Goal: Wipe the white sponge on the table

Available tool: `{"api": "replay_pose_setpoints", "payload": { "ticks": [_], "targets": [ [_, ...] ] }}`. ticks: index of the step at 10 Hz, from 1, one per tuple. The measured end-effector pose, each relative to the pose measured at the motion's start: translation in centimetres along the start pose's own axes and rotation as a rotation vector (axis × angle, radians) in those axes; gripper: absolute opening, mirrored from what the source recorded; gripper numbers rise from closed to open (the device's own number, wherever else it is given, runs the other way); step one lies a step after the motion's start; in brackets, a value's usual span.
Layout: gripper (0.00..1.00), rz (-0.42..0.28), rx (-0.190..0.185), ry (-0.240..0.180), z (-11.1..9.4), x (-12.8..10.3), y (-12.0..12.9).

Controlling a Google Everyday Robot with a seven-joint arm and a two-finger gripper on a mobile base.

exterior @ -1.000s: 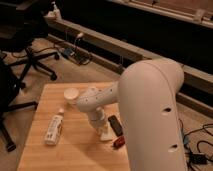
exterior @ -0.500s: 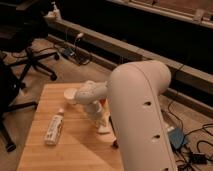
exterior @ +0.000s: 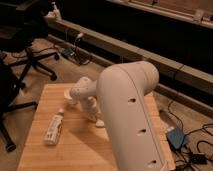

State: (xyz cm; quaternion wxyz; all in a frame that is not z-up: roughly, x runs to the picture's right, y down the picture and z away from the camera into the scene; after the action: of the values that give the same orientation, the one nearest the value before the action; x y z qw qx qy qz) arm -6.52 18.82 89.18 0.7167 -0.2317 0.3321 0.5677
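My gripper (exterior: 96,118) reaches down to the middle of the pale wooden table (exterior: 75,150), at the end of the wrist that runs from the big white forearm filling the right of the view. It is shut, and a small white pad, the white sponge (exterior: 100,123), shows at its tip against the tabletop. Most of the sponge is hidden by the gripper and the forearm.
A white labelled bottle (exterior: 53,129) lies on the table's left side. A white round cup (exterior: 68,95) stands near the far edge behind the wrist. Black office chairs (exterior: 27,60) stand off the table's left, and cables (exterior: 187,140) lie on the floor at right.
The forearm has swung left and farther from the camera, now covering the dark and red things on the table's right. The gripper has shifted slightly across the tabletop.
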Motion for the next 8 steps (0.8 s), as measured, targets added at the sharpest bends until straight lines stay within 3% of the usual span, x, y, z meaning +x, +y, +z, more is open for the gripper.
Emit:
{"api": "replay_pose_setpoints", "payload": {
  "ticks": [4,6,8],
  "targets": [
    [0.00,-0.127,-0.036,-0.039,-1.4,-1.9,6.5],
    [0.00,-0.213,-0.083,-0.063,-3.0,-1.5,11.1],
    [0.00,-0.270,-0.132,-0.064,-3.7,-0.4,14.1]
  ]
}}
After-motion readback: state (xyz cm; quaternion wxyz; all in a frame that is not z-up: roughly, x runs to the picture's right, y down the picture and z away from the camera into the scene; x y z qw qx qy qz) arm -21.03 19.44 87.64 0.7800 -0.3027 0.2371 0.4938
